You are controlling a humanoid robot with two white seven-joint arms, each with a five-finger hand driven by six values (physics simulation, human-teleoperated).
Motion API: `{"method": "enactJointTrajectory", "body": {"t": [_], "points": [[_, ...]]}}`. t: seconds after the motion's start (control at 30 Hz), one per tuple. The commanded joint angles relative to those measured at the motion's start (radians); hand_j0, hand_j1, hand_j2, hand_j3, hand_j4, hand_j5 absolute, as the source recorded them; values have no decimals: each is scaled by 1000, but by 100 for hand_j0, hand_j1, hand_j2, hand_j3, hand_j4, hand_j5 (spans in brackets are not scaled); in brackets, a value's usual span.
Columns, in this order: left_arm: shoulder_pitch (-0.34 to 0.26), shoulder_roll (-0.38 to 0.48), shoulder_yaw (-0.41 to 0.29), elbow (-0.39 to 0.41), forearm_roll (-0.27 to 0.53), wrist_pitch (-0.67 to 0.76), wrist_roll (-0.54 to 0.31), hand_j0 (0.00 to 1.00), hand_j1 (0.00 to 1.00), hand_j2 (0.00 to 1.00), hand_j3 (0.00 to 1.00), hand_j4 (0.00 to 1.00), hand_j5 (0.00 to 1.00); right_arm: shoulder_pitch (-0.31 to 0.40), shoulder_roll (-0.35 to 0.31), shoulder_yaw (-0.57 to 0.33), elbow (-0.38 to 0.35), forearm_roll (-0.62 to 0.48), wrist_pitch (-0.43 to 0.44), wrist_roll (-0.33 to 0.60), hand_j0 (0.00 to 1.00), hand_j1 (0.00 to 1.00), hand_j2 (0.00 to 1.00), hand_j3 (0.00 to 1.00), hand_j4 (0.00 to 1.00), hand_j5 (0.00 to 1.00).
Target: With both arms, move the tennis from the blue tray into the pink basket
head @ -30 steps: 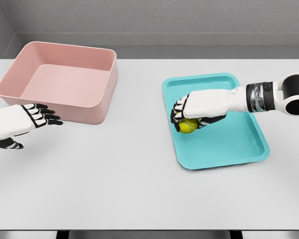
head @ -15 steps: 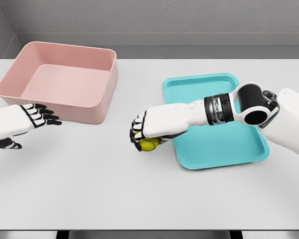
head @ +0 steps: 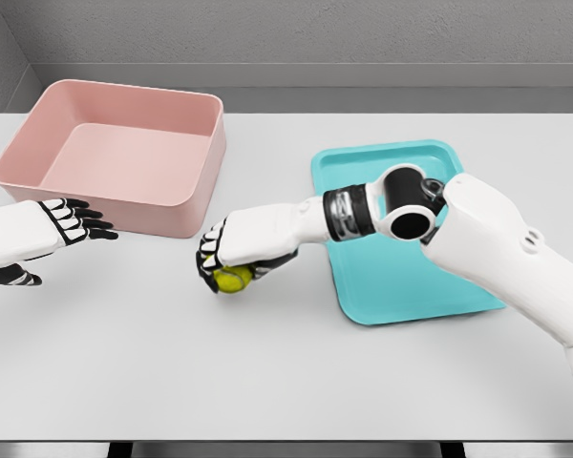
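Note:
A yellow-green tennis ball (head: 234, 279) is held low over the white table, between the two containers, with my right hand (head: 231, 260) shut on it from above. The right arm reaches leftward across the blue tray (head: 401, 286), which holds nothing that I can see. The pink basket (head: 115, 153) stands at the back left, its inside bare. My left hand (head: 72, 221) hovers at the left edge, just in front of the basket's near wall, with fingers stretched out flat and holding nothing.
The white table (head: 286, 372) runs wide in front of both containers. A grey wall closes the back. The basket's front right corner lies a short way up and left of the ball.
My right hand lifted the ball out of the blue tray and carried it left across the table toward the basket. The left hand has stayed put.

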Motion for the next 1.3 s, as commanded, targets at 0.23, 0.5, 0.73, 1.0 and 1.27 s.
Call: {"method": "enactJointTrajectory", "body": {"t": [0.23, 0.5, 0.73, 1.0, 1.27], "points": [[-2, 2, 0, 0, 6, 1, 2, 100, 100, 100, 100, 100, 100, 9, 31, 24, 45, 1, 5, -1, 41, 41, 41, 41, 41, 41], [0, 2, 0, 0, 6, 1, 2, 100, 100, 100, 100, 100, 100, 20, 34, 45, 53, 24, 5, -1, 41, 41, 41, 41, 41, 41], [-2, 2, 0, 0, 6, 1, 2, 100, 100, 100, 100, 100, 100, 25, 49, 51, 81, 35, 5, -1, 41, 41, 41, 41, 41, 41], [-2, 2, 0, 0, 6, 1, 2, 100, 100, 100, 100, 100, 100, 25, 49, 50, 79, 37, 5, -1, 96, 96, 96, 96, 96, 96], [-2, 2, 0, 0, 6, 1, 2, 100, 100, 100, 100, 100, 100, 23, 48, 48, 79, 37, 5, -1, 99, 99, 99, 99, 99, 99]]}}
